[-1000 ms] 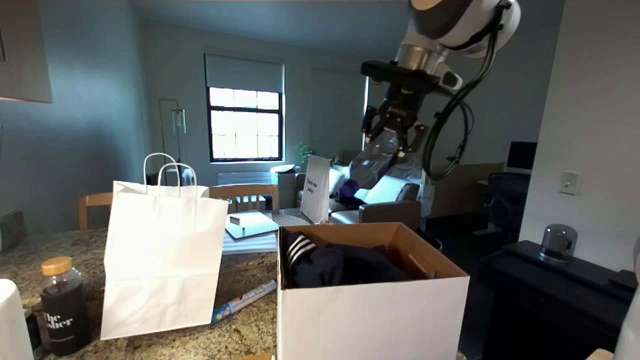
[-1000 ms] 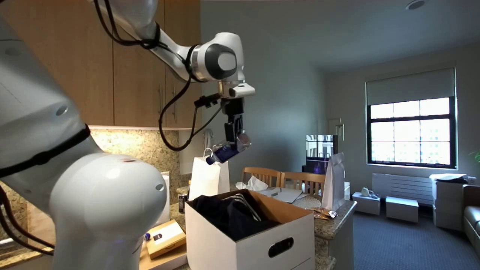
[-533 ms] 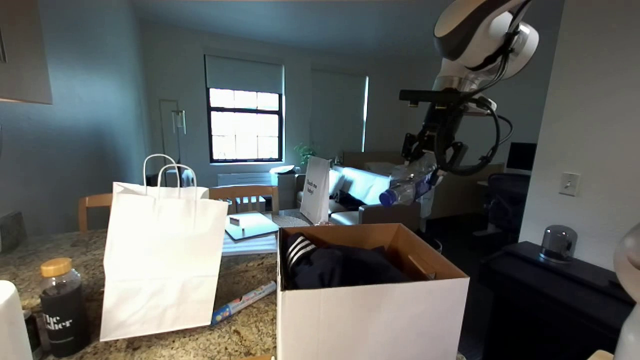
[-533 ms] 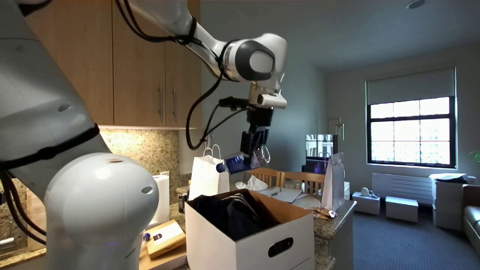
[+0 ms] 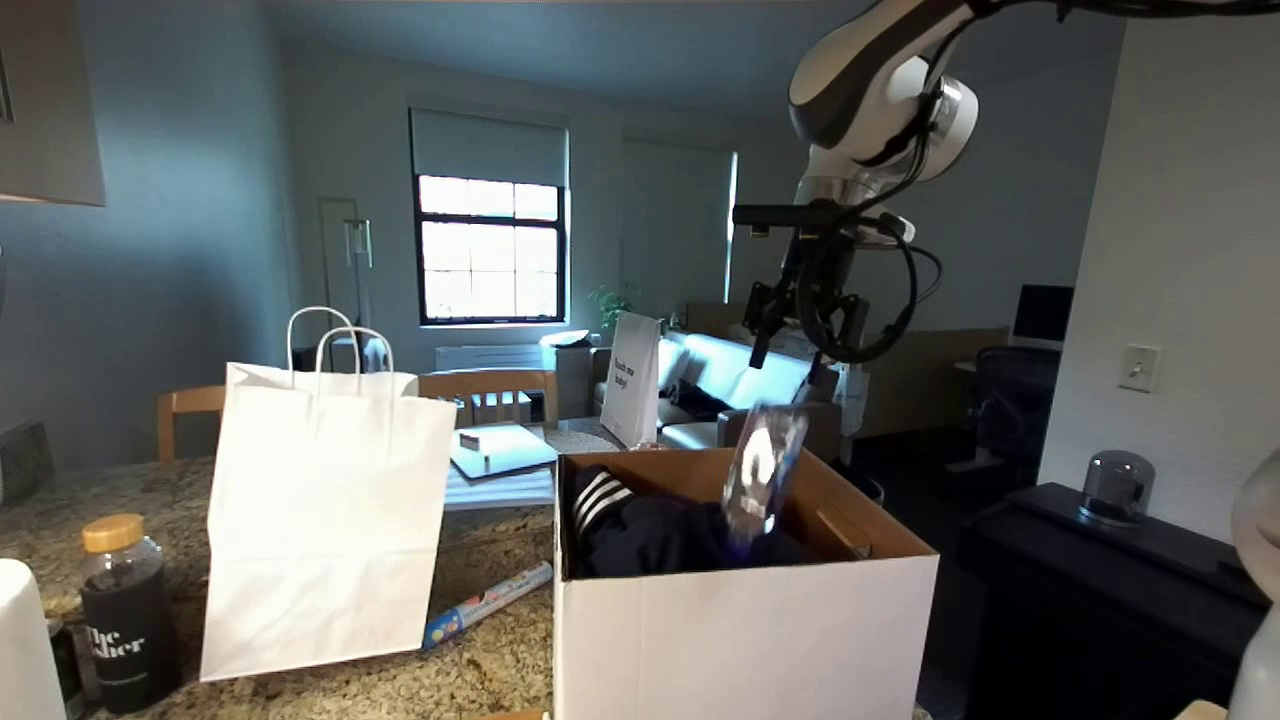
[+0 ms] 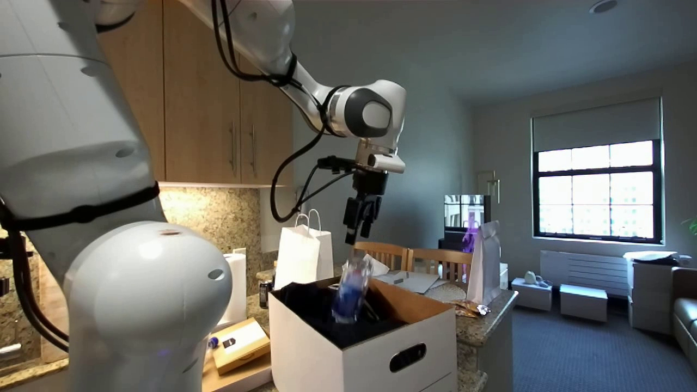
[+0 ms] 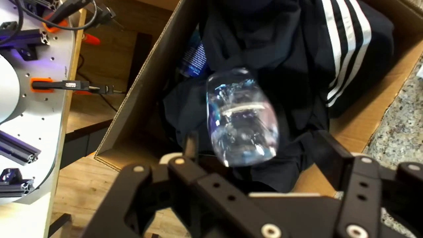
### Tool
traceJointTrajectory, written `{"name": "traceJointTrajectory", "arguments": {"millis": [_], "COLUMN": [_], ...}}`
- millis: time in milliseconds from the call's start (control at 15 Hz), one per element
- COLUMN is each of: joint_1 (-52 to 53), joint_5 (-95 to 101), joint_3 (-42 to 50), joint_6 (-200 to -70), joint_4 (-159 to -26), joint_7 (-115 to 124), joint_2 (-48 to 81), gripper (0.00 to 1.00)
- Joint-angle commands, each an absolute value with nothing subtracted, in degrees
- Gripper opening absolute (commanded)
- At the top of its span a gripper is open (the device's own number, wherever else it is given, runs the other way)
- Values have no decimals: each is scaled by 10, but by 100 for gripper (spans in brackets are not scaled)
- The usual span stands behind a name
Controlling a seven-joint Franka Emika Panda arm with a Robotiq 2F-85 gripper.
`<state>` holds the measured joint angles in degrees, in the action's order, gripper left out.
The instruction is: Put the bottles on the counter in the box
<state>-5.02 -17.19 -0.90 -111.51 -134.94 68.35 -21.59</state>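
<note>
A clear plastic bottle (image 5: 763, 470) with a blue label is in mid-drop, blurred and tilted cap-down, its lower part inside the box (image 5: 740, 640). In an exterior view the same bottle (image 6: 351, 291) passes the box's rim (image 6: 310, 337). Above it, apart from it, my gripper (image 6: 358, 238) stands open. The wrist view has the bottle (image 7: 243, 119) beyond the spread fingertips (image 7: 190, 142), touching neither. Dark striped clothing (image 7: 257, 36) fills much of the box, and a blue-labelled item (image 7: 195, 59), apparently another bottle, lies by its wall. The speckled counter (image 5: 510, 660) bears the box.
A white paper bag (image 5: 330, 520) and a dark bottle with an orange lid (image 5: 125, 610) stand beside the box. A tube (image 5: 490, 603) lies between bag and box. Near the robot base, a blue cap (image 6: 213, 343) shows beside a small carton (image 6: 241, 345).
My gripper has opened and let go of the bottle, which has dropped into the box's opening. Just before, the arm swung across above the box, then came down slightly.
</note>
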Motion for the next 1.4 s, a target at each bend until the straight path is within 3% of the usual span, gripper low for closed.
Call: {"name": "traceJointTrajectory", "arguments": {"millis": [0, 1333], "joint_1": [-43, -22], "joint_5": [-187, -240], "joint_3": [-21, -21], "joint_6": [-1134, -1171], "joint_4": [-1371, -1437], "joint_7": [693, 651], "joint_2": [-244, -292], "gripper": [100, 100]}}
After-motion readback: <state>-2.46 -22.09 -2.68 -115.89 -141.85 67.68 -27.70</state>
